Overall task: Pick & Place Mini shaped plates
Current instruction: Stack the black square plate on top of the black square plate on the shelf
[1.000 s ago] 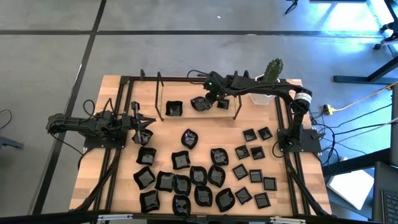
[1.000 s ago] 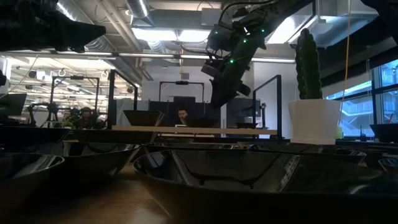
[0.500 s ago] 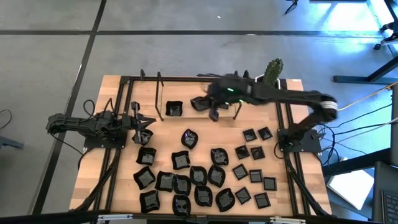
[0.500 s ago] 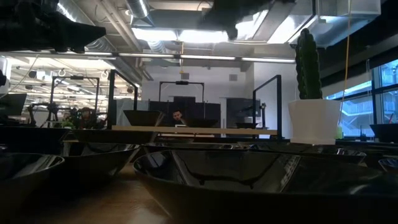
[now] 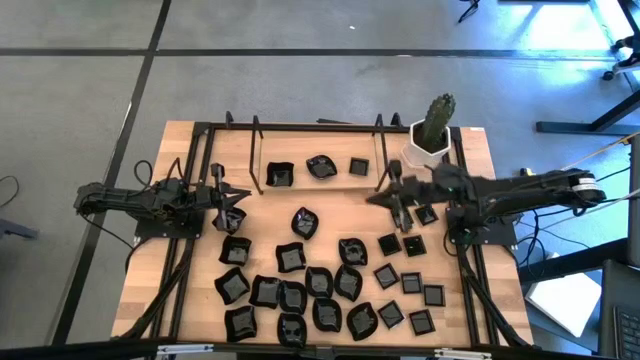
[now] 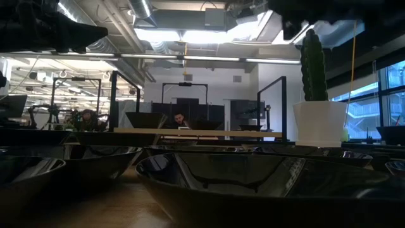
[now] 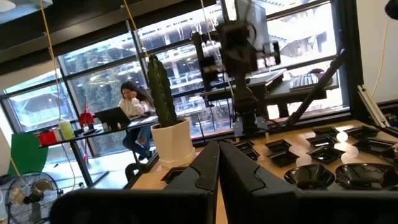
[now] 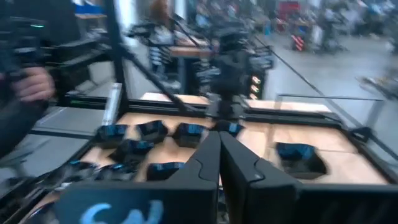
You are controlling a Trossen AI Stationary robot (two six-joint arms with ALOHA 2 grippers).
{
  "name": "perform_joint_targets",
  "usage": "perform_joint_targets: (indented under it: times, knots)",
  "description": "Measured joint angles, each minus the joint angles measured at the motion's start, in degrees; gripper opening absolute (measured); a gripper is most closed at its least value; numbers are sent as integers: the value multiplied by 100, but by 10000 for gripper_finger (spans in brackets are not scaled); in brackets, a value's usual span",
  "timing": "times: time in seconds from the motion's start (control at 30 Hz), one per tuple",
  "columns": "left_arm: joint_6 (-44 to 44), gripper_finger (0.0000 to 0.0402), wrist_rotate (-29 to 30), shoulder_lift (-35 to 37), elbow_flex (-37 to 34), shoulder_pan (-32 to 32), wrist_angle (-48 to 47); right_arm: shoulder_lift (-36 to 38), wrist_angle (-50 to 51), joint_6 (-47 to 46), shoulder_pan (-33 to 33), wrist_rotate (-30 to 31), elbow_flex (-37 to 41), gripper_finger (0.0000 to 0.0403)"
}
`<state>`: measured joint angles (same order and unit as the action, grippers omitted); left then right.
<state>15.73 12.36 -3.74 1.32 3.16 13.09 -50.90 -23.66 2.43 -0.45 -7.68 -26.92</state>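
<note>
On the left side of the pale wooden worktop [image 5: 150, 270], the left gripper [image 5: 228, 199] is clenched with nothing between its fingers, which meet in a closed wedge in the left wrist view. It is held up near the left edge, its tip well higher than the tiny glossy black mini shaped plates [image 5: 300, 285].

Most of these plates lie crowded over the front half of the worktop, from left of centre across to the front right corner. The wavy-edged and leaf-like ones are bunched toward the middle, and the small flat squares sit toward the right.

Three more plates stand in a short row near the back edge: a squarish dish [image 5: 280, 175], a rounded leaf-like dish [image 5: 321, 166] and a small flat square [image 5: 358, 167].

Right of that row, the right gripper [image 5: 400, 211] is also clenched and empty, above the small squares on the right half of the worktop. Behind it, near the back right corner, stands a white hexagonal pot with a green cactus [image 5: 432, 135].
</note>
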Motion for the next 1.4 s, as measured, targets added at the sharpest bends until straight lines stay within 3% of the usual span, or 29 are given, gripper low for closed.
perform_joint_targets:
  times: [0.17,0.27,0.73,0.87,1.0,1.13,1.23,1.4]
  knots:
    - [-1,4,-1,0,0,0,2,115,-1472,190,132,-48,1392,11]
    - [0,2,-1,-1,0,0,2,137,-1684,370,93,-52,1773,11]
    - [1,4,17,0,0,0,-1,145,-1012,635,93,53,1806,12]
    - [2,7,17,1,0,0,-1,143,286,745,450,90,1241,10]
    - [4,7,18,-1,0,0,-1,-85,2524,584,1216,1324,243,4]
    - [4,4,20,-1,0,0,-5,-640,3530,375,2130,2414,-372,5]
    - [2,6,17,1,0,0,-7,-1125,4186,-11,2583,2601,-772,3]
    - [-4,7,17,0,0,0,-14,-1908,5266,-1420,2905,2611,-1439,21]
